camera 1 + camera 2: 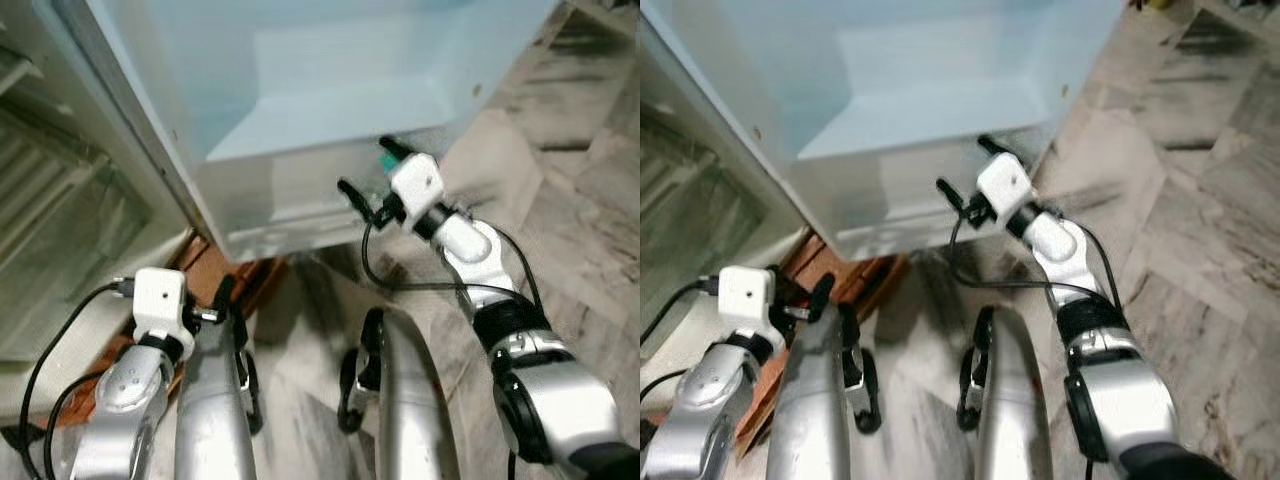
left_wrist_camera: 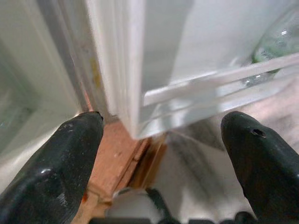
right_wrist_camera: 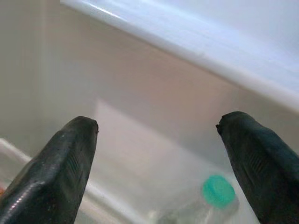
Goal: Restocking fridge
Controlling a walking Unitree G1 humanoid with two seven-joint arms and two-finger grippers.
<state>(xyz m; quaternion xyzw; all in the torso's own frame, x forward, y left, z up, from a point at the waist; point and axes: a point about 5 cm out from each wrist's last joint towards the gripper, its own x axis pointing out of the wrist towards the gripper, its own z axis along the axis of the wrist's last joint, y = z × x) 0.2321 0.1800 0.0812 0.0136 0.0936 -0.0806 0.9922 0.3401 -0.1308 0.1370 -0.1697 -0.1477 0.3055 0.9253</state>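
The right hand point(image 1: 365, 170) is raised to the lower shelf of the open fridge door point(image 1: 330, 90), its fingers spread wide and holding nothing. Just beyond them, in the door shelf point(image 3: 117, 205), stands a clear bottle point(image 3: 205, 210) with a green cap point(image 3: 217, 191) — the cap is plain, the body blurred behind the shelf's translucent front.

The bottle looks like smooth glass or plastic (which one I cannot tell), so likely slippery and best gripped around the neck just under the cap.

The left hand point(image 2: 163, 163) hangs low, also wide and empty, near the wooden base point(image 1: 215, 275) under the fridge. The shelf's front rail point(image 2: 210, 79) stands between the fingers and the bottle's body — any reach must come over it.
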